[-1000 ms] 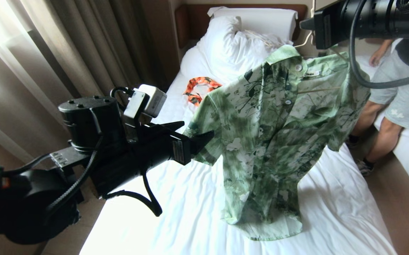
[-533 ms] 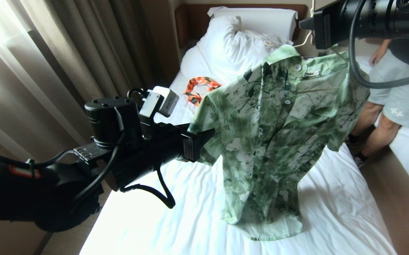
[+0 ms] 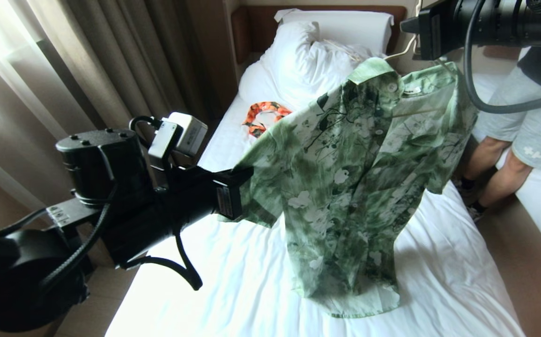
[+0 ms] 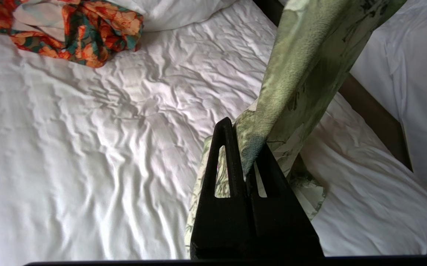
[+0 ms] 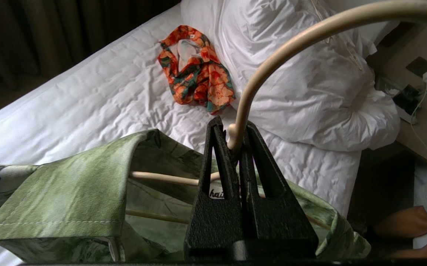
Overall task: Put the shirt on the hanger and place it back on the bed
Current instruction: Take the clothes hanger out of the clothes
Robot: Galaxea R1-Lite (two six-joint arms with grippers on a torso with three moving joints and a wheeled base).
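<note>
A: Head view shows the left gripper [image 3: 240, 194] pinched on the shirt [image 3: 345, 187] sleeve; the right gripper [image 5: 231, 144] clamps the hanger [image 5: 272, 55] hook, shirt dangling below it over the bed [image 3: 233, 281].

B: Draw that sleeve outward gently so the shoulder seats on the hanger; I'd judge yanking could tilt the hook.

I see the shirt [image 3: 345, 187] hanging over the bed [image 3: 233, 285], my left claw [image 4: 246, 155] at its sleeve on the left, my right claw [image 5: 231, 142] above on the hanger [image 5: 272, 55], pillows [image 3: 317, 51] behind.
</note>
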